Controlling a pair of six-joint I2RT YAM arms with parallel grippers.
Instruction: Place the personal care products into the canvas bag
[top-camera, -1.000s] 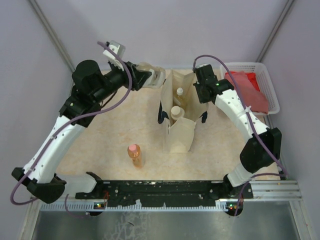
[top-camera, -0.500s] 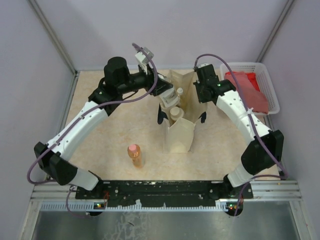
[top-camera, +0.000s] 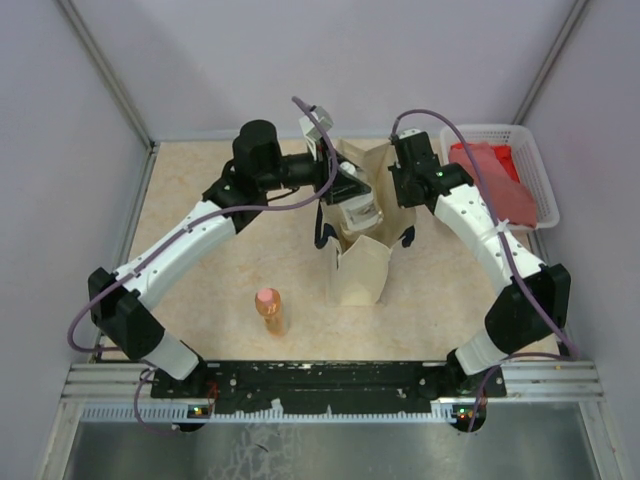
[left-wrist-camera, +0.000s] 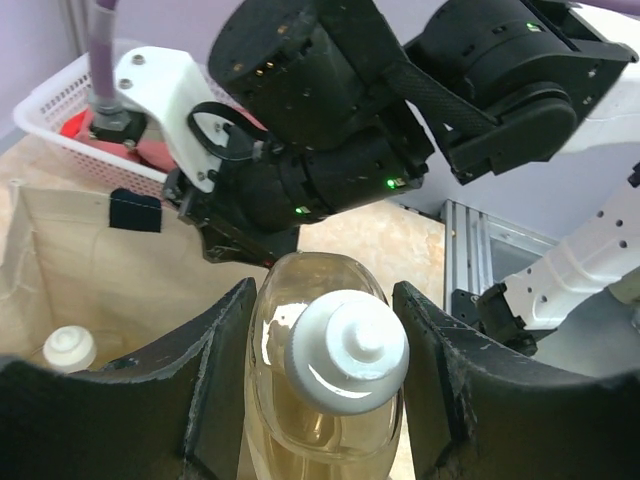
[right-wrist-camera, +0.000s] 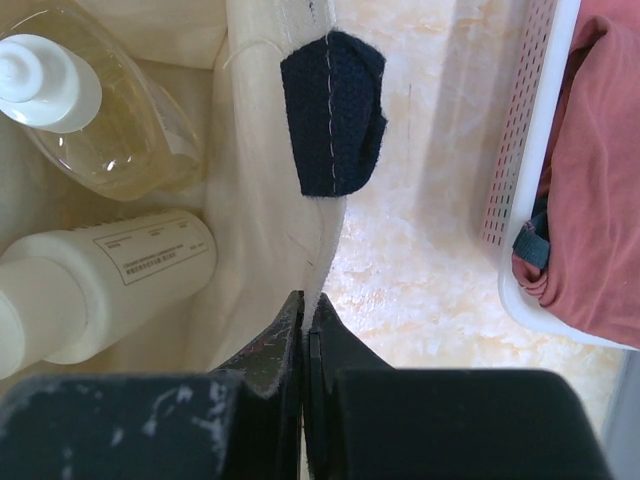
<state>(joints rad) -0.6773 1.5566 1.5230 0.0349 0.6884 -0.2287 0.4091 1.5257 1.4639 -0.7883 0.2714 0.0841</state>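
1. My left pincer (left-wrist-camera: 325, 385) is clamped on an amber bottle (left-wrist-camera: 322, 420) with a white cap, 1 finger on each side of its body. The cap faces my wrist camera.
2. This bottle hangs over the open mouth of the canvas bag (top-camera: 360, 268). It is not yet released.
3. The bag stands upright around the middle of the counter (top-camera: 220, 250), slightly toward the far edge.
4. My right pincer (right-wrist-camera: 305, 335) is closed on the bag's right wall at the rim, just beside a dark strap patch. I judge that it is holding the mouth open.
5. The right wrist view shows 2 products lying inside the bag: a second amber bottle (right-wrist-camera: 105, 125) with a white cap, and a cream bottle (right-wrist-camera: 110, 275) beside it.
6. The orange bottle (top-camera: 270, 312) with the pink cap stands upright toward the near edge, left of the bag and apart from it.
7. Progress, as I judge it: 2 of 4 products are stowed, 1 is held over the mouth, and 1 is untouched on the counter.
8. What is left: release bottle 3, then fetch and stow the orange bottle.
9. The white basket (top-camera: 535, 165) with the red cloth (top-camera: 495, 180) sits at the far right corner. It is not the target.
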